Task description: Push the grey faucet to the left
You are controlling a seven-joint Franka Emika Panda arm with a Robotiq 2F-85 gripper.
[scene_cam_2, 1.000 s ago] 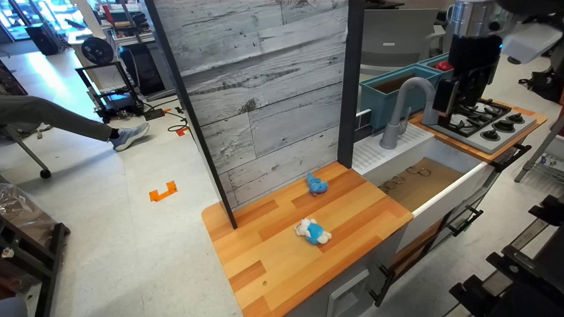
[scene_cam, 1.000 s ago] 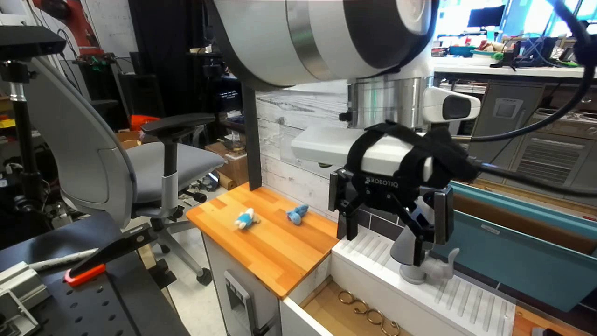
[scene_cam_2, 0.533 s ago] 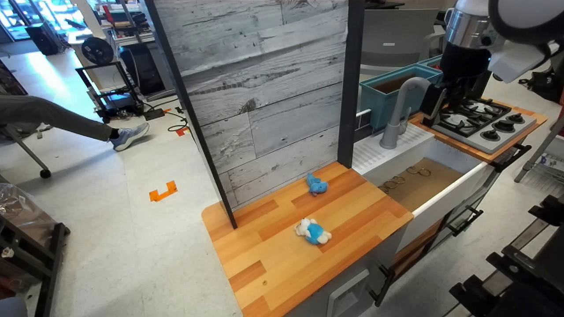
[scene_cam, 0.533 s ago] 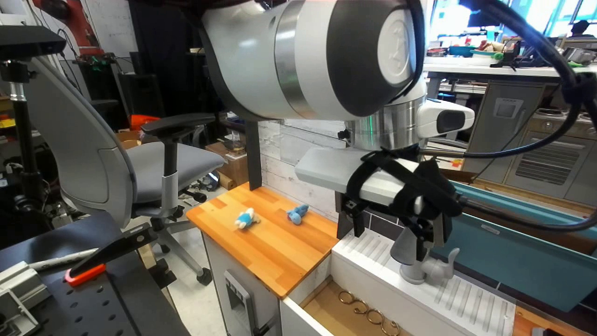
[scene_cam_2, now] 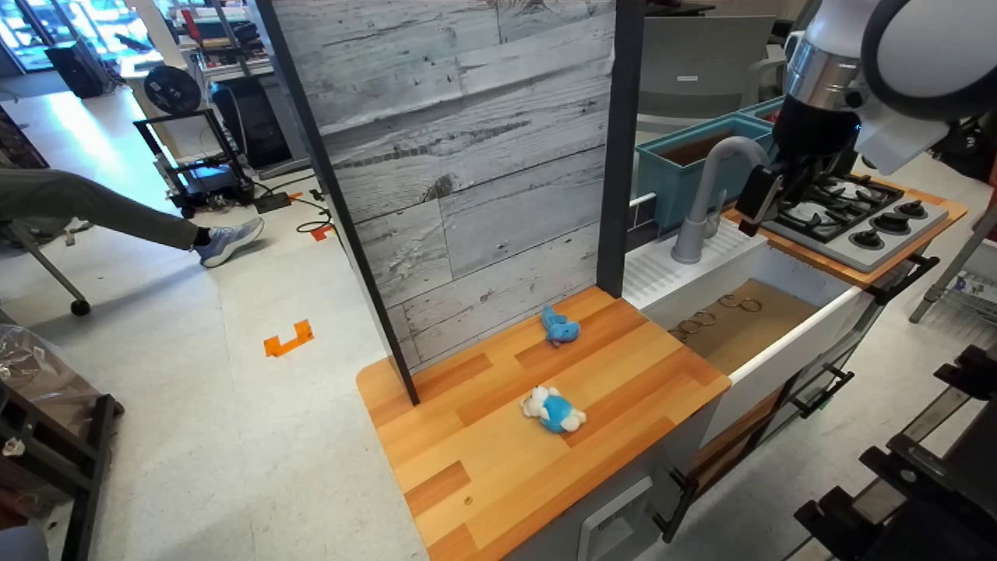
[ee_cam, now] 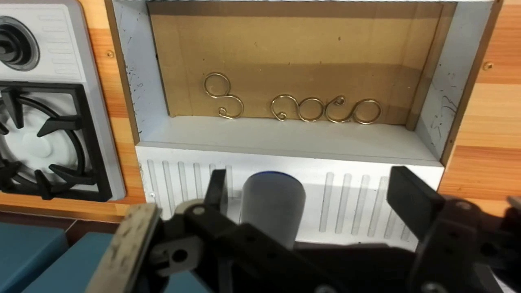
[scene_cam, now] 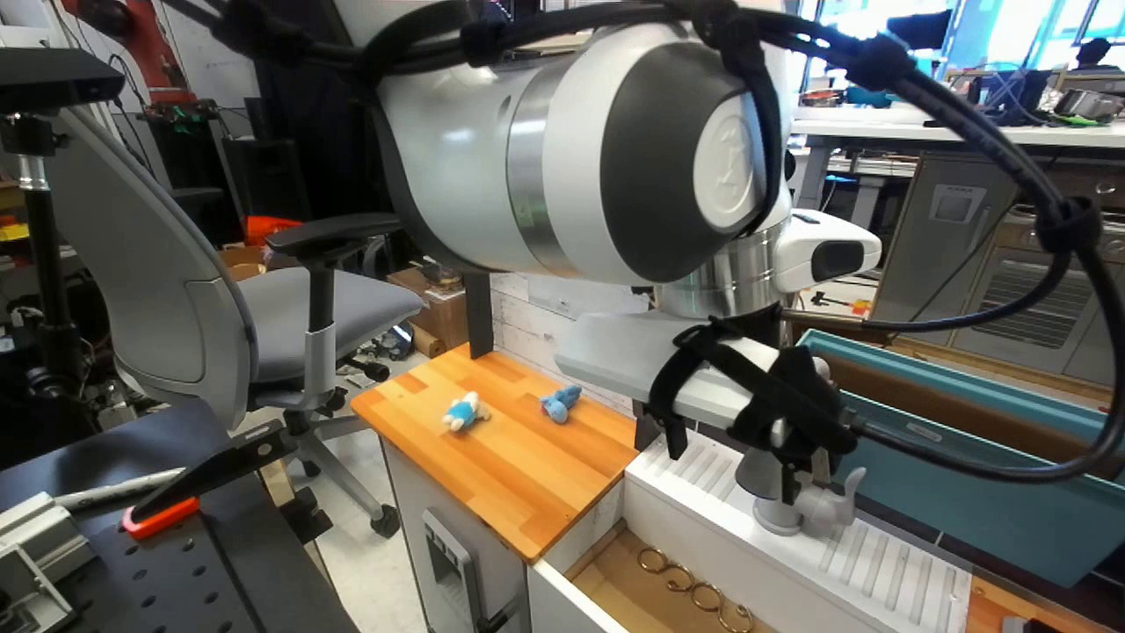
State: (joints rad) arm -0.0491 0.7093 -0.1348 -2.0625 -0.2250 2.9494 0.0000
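Note:
The grey faucet stands upright on the white ribbed sink ledge. In an exterior view its post and arched spout show well. In an exterior view the spout end and base show below my gripper, with its upper part hidden. My gripper is open and low at the faucet's spout, tilted in an exterior view. In the wrist view the grey spout lies between the two spread fingers, much closer to the left finger. I cannot tell whether that finger touches it.
A teal planter stands behind the faucet. A stove top is beside the sink. Gold curled wire pieces lie in the basin. Two small plush toys, a blue one and a white-blue one, lie on the wooden counter.
The arm and gripper have come down and tilted, bringing the open fingers lower at the faucet's spout. The faucet shows no visible movement.

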